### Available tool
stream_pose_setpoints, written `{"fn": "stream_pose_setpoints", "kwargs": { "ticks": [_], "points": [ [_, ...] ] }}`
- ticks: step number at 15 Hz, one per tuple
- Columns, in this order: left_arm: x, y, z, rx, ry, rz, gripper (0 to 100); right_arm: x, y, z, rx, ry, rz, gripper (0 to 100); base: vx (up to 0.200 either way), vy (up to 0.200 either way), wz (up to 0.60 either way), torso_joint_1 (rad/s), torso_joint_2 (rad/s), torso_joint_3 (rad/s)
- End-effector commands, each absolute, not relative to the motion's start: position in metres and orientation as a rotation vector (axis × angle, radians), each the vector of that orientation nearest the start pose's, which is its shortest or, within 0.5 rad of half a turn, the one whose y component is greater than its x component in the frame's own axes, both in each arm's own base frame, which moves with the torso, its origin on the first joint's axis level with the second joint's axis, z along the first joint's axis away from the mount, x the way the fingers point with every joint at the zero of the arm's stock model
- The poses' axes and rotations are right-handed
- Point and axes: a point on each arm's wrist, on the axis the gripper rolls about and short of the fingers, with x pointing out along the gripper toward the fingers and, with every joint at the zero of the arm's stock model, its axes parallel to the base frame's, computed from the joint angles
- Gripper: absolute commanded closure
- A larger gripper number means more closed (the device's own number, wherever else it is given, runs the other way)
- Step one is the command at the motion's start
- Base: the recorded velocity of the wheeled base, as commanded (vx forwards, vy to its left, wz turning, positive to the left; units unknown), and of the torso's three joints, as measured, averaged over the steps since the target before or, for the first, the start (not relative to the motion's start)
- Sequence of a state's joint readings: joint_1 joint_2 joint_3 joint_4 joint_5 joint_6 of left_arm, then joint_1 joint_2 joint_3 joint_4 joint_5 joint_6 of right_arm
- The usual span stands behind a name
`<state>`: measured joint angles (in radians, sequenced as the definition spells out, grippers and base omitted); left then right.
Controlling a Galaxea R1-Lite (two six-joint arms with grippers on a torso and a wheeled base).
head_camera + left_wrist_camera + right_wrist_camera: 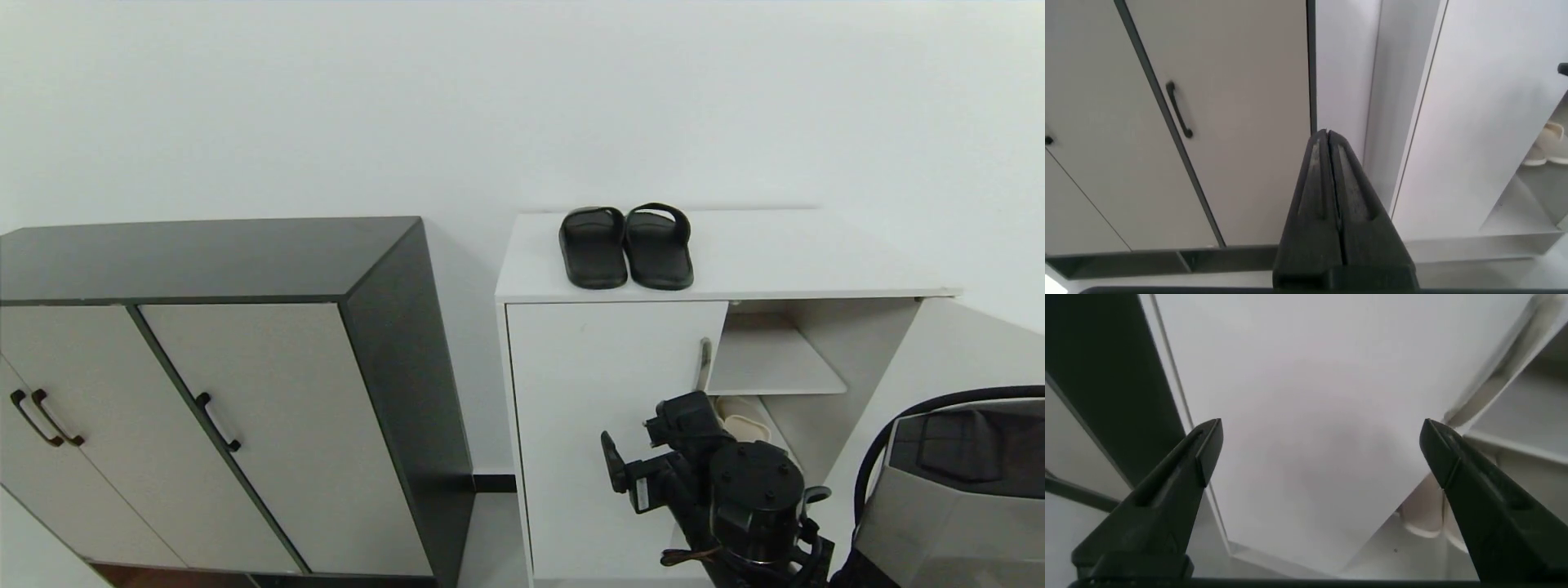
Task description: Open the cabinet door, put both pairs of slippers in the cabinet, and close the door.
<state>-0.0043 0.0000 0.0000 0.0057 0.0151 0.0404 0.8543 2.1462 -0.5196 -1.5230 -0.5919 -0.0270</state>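
left hand (1328,140) pressed together | right hand (1321,434) spread before cabinet door (612,392) | black slippers (626,247) atop cabinet (784,261)

Your head camera looks forward and down, from farther back, at the dark cabinet (245,392) and the white cabinet (775,261). Your left wrist camera sits low, looking past the pressed-together left fingers (1315,204) at both cabinet fronts. Your right wrist camera faces the white cabinet's door (1323,416) close up, between the spread right fingers (1180,486).

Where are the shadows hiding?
Head view: a soft shadow lies on the wall between the black cabinet and the white cabinet, and its open shelf is shaded. Left wrist view: the white cabinet's side is shaded. Right wrist view: the door shows no hard shadow.
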Motion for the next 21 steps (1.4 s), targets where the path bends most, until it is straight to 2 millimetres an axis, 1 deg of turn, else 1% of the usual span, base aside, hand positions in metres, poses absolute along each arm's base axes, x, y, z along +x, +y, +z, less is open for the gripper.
{"fn": "stream_pose_setpoints", "kwargs": {
  "ticks": [1,10,12,13,14,15,16,17,19,21],
  "points": [
    [-0.023,0.0,0.075,0.04,0.006,0.011,100,0.224,0.238,0.062,-0.099,0.077,0.263,0,0.0,0.0,0.0,0.203,-0.51,-0.31],
    [-0.023,0.0,0.075,0.04,0.006,0.011,100,0.224,0.239,0.063,-0.095,0.072,0.268,0,0.0,0.0,0.0,0.232,-0.55,-0.317],
    [-0.023,0.0,0.075,0.041,0.008,0.011,100,0.224,0.24,0.064,-0.077,0.064,0.323,0,0.0,0.0,0.0,0.264,-0.59,-0.327],
    [-0.023,0.0,0.075,0.041,0.006,0.009,100,0.225,0.241,0.061,-0.072,0.057,0.341,0,0.0,0.0,0.0,0.203,-0.47,-0.237],
    [-0.023,0.0,0.075,0.041,0.006,0.009,100,0.226,0.242,0.057,-0.081,0.064,0.357,0,0.0,0.0,0.0,0.09,-0.2,-0.119],
    [-0.023,0.0,0.075,0.041,0.006,0.009,100,0.228,0.24,0.058,-0.101,0.058,0.351,0,0.0,0.0,0.0,0.036,-0.09,-0.051],
    [-0.023,0.0,0.075,0.041,0.008,0.009,100,0.231,0.242,0.072,-0.092,0.007,0.346,0,0.0,0.0,0.0,0.022,-0.05,-0.032],
    [-0.023,0.0,0.075,0.041,0.008,0.009,100,0.238,0.248,0.085,-0.087,-0.007,0.325,0,0.0,0.0,0.0,0.0,0.0,0.0],
    [-0.023,0.0,0.075,0.043,0.006,0.009,100,0.247,0.249,0.116,-0.111,0.036,0.239,0,0.0,0.0,0.0,0.0,0.0,0.0],
    [-0.023,0.0,0.075,0.041,0.008,0.009,100,0.252,0.254,0.139,-0.113,0.083,0.125,0,0.0,0.0,0.0,0.0,0.0,0.0]
  ]
}}
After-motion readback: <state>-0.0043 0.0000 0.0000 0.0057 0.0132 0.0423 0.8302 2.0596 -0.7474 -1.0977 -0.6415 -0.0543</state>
